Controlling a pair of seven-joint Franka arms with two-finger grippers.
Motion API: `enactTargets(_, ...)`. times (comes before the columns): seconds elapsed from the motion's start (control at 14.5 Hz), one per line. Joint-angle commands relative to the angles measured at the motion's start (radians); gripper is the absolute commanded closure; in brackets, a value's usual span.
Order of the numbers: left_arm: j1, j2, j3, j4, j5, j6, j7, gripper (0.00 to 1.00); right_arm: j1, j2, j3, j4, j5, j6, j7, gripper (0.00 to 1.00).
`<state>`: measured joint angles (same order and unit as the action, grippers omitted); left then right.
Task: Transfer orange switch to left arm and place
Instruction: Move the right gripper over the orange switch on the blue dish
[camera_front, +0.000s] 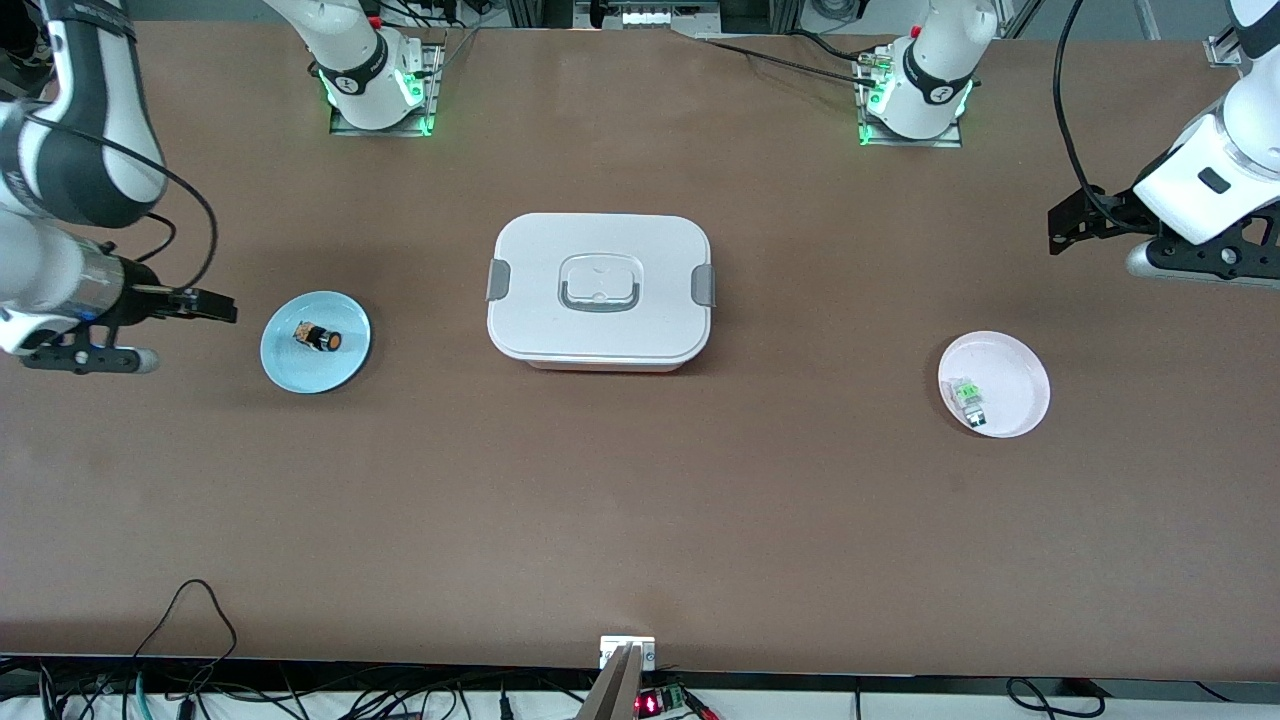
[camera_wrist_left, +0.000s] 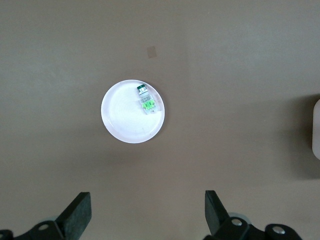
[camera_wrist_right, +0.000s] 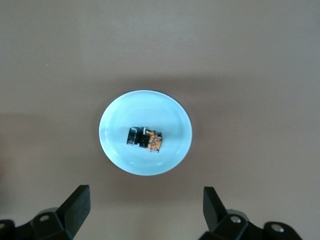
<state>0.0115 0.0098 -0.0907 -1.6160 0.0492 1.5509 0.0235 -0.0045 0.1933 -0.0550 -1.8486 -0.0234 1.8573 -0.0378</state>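
Observation:
The orange switch (camera_front: 320, 337), black with an orange face, lies on its side on a light blue plate (camera_front: 285, 365) toward the right arm's end of the table. My right gripper (camera_front: 213, 305) hangs open and empty over the table beside that plate. In the right wrist view the switch (camera_wrist_right: 145, 139) rests on the plate (camera_wrist_right: 117, 117), clear of the open right gripper (camera_wrist_right: 146, 205). The white box (camera_front: 600, 290) with grey latches stands closed mid-table. My left gripper (camera_front: 1062, 228) hangs open and empty over the table at the left arm's end, as the left wrist view (camera_wrist_left: 148, 212) also shows.
A pale round plate (camera_front: 1015, 365) holding a small clear part with green marks (camera_front: 968, 397) sits toward the left arm's end; both appear in the left wrist view, plate (camera_wrist_left: 120, 122) and part (camera_wrist_left: 145, 100). The box's edge (camera_wrist_left: 316, 130) shows there too. Cables run along the front table edge.

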Motion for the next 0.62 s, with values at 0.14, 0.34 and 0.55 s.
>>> enactTargets(0.14,0.001,0.018,0.0,0.034,0.009,-0.017,0.001,0.0,0.0,-0.023,0.018,-0.194,0.008,0.215,0.018,0.0)
enactTargets(0.34,0.001,0.018,0.0,0.034,0.009,-0.017,-0.001,0.0,-0.002,0.004,0.018,-0.25,0.008,0.292,0.056,0.0)
enactTargets(0.55,0.001,0.018,0.0,0.034,0.009,-0.017,-0.001,0.0,-0.002,0.046,0.018,-0.261,0.008,0.315,0.12,0.0)
